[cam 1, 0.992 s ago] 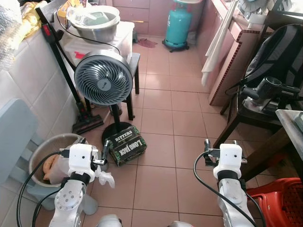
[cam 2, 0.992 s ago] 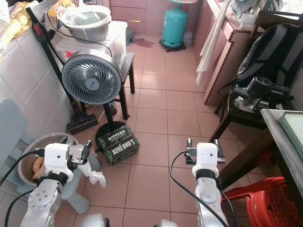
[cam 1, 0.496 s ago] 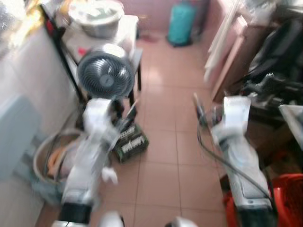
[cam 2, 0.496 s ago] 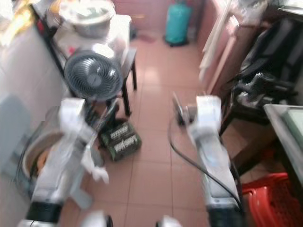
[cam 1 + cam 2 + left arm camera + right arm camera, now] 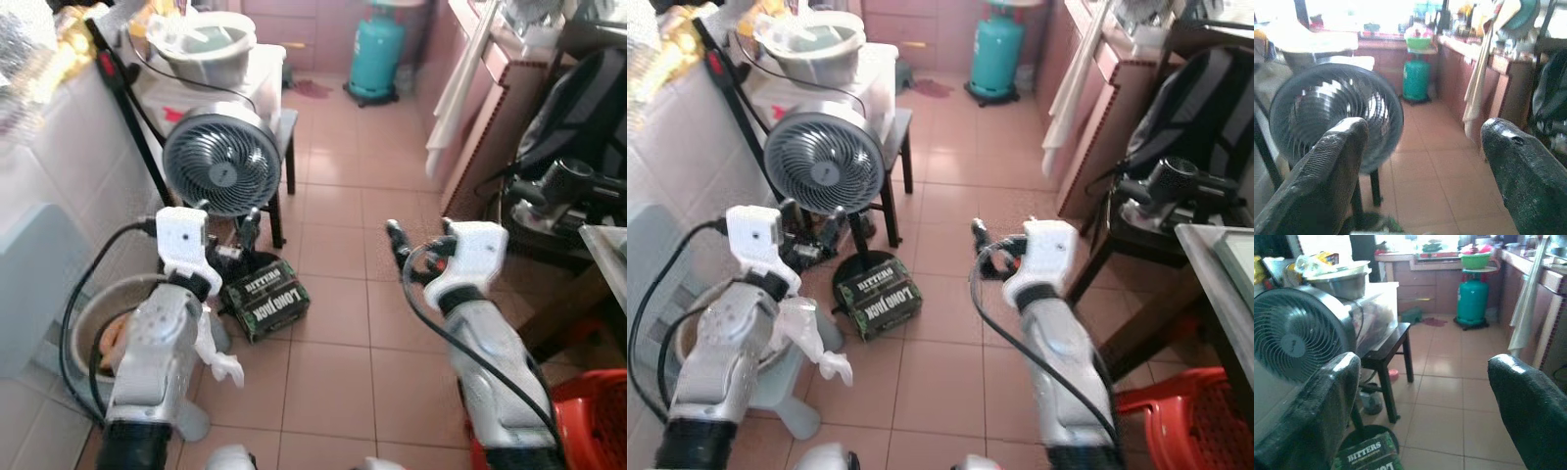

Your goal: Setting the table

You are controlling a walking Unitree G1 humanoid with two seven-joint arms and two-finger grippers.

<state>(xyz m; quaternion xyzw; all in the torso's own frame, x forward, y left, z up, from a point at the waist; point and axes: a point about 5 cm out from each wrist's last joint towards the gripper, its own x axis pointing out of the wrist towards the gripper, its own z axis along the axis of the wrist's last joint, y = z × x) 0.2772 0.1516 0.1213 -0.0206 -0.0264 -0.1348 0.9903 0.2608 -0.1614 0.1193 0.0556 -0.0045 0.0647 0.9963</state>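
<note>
I am standing on a pink tiled kitchen floor. Both silver arms are raised in front of me. My left gripper [image 5: 227, 223] is open and empty, held in front of a grey standing fan [image 5: 220, 162]. My right gripper [image 5: 421, 238] is also open and empty, above bare tiles in mid-floor. In the left wrist view the black fingers [image 5: 1317, 181] frame the fan; in the right wrist view the fingers [image 5: 1308, 421] frame floor tiles and a dark stool [image 5: 1386, 355]. A corner of a table [image 5: 1215, 257] shows at the right edge. A metal bowl [image 5: 203, 44] sits on a white box at the back left.
A dark "Bitters" carton [image 5: 263, 300] lies at the fan's base. A teal gas cylinder [image 5: 375, 51] stands at the far end. On the right are a chair with a backpack [image 5: 573, 117], a black handheld appliance [image 5: 558, 186] and a red plastic stool [image 5: 588, 416]. A basket [image 5: 93, 328] sits at the left.
Both arms have risen from low near my body and now reach forward, fingers pointing ahead. The view was blurred half a second ago and has shifted slightly.
</note>
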